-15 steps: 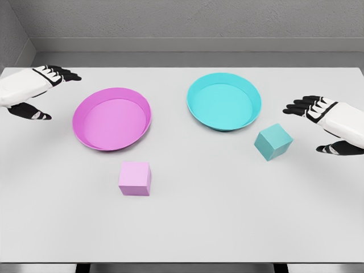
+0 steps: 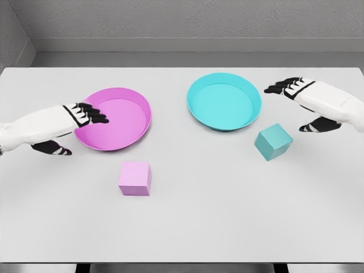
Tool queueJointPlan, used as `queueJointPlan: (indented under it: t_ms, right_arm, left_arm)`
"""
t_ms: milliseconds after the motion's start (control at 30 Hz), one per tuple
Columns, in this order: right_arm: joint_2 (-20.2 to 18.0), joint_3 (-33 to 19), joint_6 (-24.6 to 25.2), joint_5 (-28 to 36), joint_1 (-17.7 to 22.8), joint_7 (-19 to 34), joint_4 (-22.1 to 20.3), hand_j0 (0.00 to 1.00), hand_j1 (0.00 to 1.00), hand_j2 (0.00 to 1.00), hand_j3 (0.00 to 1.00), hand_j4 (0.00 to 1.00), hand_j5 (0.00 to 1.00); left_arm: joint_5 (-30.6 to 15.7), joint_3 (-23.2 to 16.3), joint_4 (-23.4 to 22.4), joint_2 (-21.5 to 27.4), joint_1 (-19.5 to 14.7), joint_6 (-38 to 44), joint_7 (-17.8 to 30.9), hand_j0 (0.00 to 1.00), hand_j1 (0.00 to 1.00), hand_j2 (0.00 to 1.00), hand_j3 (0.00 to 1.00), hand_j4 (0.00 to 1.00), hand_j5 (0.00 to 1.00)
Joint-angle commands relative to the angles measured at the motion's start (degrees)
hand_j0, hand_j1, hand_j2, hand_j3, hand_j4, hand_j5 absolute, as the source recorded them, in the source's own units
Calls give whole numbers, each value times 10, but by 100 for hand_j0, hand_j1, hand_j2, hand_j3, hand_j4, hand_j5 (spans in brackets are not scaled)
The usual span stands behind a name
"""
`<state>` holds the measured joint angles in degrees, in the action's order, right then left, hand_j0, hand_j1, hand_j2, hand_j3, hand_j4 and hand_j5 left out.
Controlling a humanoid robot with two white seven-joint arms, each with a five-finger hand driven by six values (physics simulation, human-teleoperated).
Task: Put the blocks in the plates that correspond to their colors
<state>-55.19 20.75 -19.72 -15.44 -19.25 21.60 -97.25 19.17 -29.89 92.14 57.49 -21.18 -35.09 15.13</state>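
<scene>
At the left edge of the frame, the robot's left hand (image 2: 73, 126) reaches in at mid height, its white forearm running in from the lower left. Its black fingers (image 2: 91, 114) are spread wide and hold nothing; their tips overlap the left rim of the pink plate (image 2: 143, 108), while the thumb points down and lies apart from them over the table (image 2: 227, 216).

The pink plate sits in the upper left of the centre, a shallow round dish with nothing in it. Just below it, toward the lower middle of the frame, the pink block (image 2: 135, 178) rests flat on the table, near the plate but not touching it.

Right of centre, in the upper part of the frame, sits the cyan plate (image 2: 250, 116), also holding nothing. The teal block (image 2: 273, 141) stands on the table just beside the plate's lower right rim, turned so one corner faces the camera.

At the upper right, the right hand (image 2: 307, 105) comes in from the right edge, fingers spread wide and grasping nothing, to the right of the cyan plate and above the teal block, apart from both.
</scene>
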Motion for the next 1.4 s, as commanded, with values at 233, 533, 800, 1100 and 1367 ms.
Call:
queueJointPlan:
  t_ms: [233, 533, 800, 1100, 1367]
  right_arm:
    - [17, 88, 58, 2, -56, 100, 33, 100, 100, 100, 100, 100, 100]
    - [35, 154, 61, 2, -98, 108, 61, 100, 100, 100, 100, 100, 100]
    - [36, 166, 61, 2, -103, 108, 79, 100, 100, 100, 100, 100, 100]
    - [35, 166, 61, 2, -102, 107, 85, 81, 81, 81, 81, 81, 81]
    - [34, 166, 57, 2, -102, 108, 80, 57, 57, 57, 57, 57, 57]
  left_arm:
    - [21, -25, 84, 1, 11, 1, 0, 100, 100, 100, 100, 100, 100]
    - [22, -69, 93, -25, 2, 1, -5, 100, 100, 100, 100, 100, 100]
    - [51, -97, 93, -71, -11, 1, 0, 100, 100, 100, 100, 100, 100]
    - [94, -99, 93, -63, -39, 1, 0, 100, 100, 100, 100, 100, 100]
    - [140, -100, 94, -63, -49, 1, 1, 100, 100, 100, 100, 100, 100]
